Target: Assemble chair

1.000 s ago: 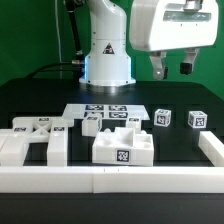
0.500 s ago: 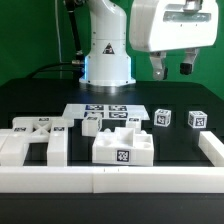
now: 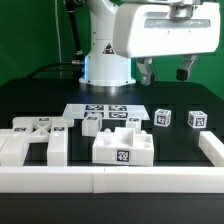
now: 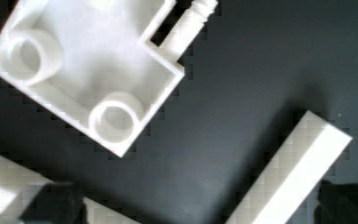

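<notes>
The chair lies in separate white tagged parts on the black table. A blocky part (image 3: 122, 148) stands at the front centre, and larger parts (image 3: 35, 140) lie at the exterior view's left. Two small cubes (image 3: 164, 118) (image 3: 197, 119) sit at the right. My gripper (image 3: 164, 72) hangs high above the right rear of the table, open and empty. In the wrist view the gripper (image 4: 202, 212) looks down on a flat white part with two round holes (image 4: 87, 70) and a white bar (image 4: 304, 165). Dark fingertips (image 4: 34, 205) show at the picture's edge.
The marker board (image 3: 88, 109) lies flat in the middle, before the robot base (image 3: 107, 65). More white parts (image 3: 110, 121) sit on or next to it. A long white border rail (image 3: 110, 180) runs along the front and another (image 3: 212, 148) along the right.
The hand has turned at the wrist and now reaches further to the exterior view's left. Its fingers sit slightly further left. The parts have not moved.
</notes>
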Tool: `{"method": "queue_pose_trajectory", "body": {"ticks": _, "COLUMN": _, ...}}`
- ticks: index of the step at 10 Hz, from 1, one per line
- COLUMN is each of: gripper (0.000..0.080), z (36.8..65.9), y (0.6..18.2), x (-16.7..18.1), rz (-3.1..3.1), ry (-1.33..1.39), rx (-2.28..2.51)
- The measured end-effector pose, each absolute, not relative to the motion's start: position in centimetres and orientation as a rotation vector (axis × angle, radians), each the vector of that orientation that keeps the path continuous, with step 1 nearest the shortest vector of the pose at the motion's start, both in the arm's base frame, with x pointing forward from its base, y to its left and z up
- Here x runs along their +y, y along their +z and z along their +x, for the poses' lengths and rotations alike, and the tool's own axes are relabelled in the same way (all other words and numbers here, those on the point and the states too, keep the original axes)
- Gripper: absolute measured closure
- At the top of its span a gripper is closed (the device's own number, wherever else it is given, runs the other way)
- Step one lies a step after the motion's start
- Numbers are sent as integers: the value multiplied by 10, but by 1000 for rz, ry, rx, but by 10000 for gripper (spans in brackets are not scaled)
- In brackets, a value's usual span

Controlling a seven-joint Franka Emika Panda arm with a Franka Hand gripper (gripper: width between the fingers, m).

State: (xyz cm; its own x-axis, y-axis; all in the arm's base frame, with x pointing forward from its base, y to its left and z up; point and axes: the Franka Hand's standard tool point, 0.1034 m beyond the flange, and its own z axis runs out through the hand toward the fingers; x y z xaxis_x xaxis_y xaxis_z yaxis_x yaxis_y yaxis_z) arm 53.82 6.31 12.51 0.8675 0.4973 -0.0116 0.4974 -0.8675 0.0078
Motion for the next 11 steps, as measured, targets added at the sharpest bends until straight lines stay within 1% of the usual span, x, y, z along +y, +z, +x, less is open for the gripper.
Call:
{"method": "queue_pose_trajectory", "body": {"ticks": 2, "gripper": 150, "z": 541, "y": 123, "x": 62, "rz": 3063, "ry": -3, "rx": 690}}
{"method": "queue_pose_trajectory", "body": {"ticks": 5, "gripper": 150, "z": 540, "y": 123, "x": 64, "rz": 3129, "ry": -5, "rx": 352}}
{"method": "queue_pose_trajectory", "body": {"ticks": 6, "gripper": 150, "z": 539, "y": 120, "x": 57, "rz": 3160, "ry": -17, "rx": 163}}
{"method": "queue_pose_trajectory", "body": {"ticks": 8, "gripper": 150, "z": 542, "y": 99, "x": 41, "rz": 3198, "ry": -54, "rx": -145}}
{"method": "queue_pose_trajectory", "body": {"ticks": 11, "gripper": 150, "z": 554, "y": 75, "x": 33, "rz": 3166, "ry": -58, "rx": -469}}
